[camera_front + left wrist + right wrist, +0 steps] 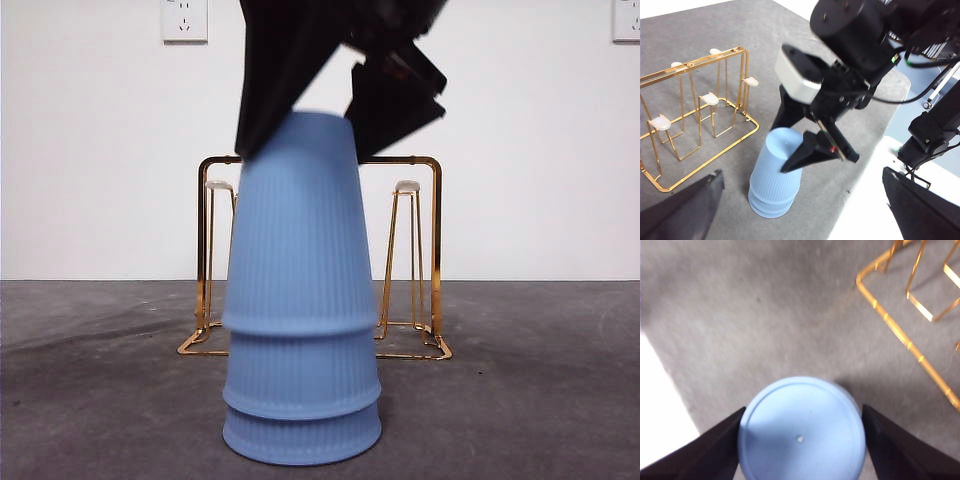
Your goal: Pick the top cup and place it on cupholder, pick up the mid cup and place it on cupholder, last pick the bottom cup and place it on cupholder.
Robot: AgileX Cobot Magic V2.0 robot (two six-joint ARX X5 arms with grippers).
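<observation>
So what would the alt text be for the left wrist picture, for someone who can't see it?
The right gripper straddles the top cup of three upside-down nested blue cups on a grey table, jaws gripping either side. An empty gold cupholder stands beside the stack.

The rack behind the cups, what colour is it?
Shiny gold wire, with pale caps on its pegs. The rack shows best in the left wrist view.

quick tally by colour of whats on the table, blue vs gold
blue cups: 3, nested upside down in one stack, the right gripper closed around the top one
gold wire cupholder: 1, no cups on it
total: 4
</observation>
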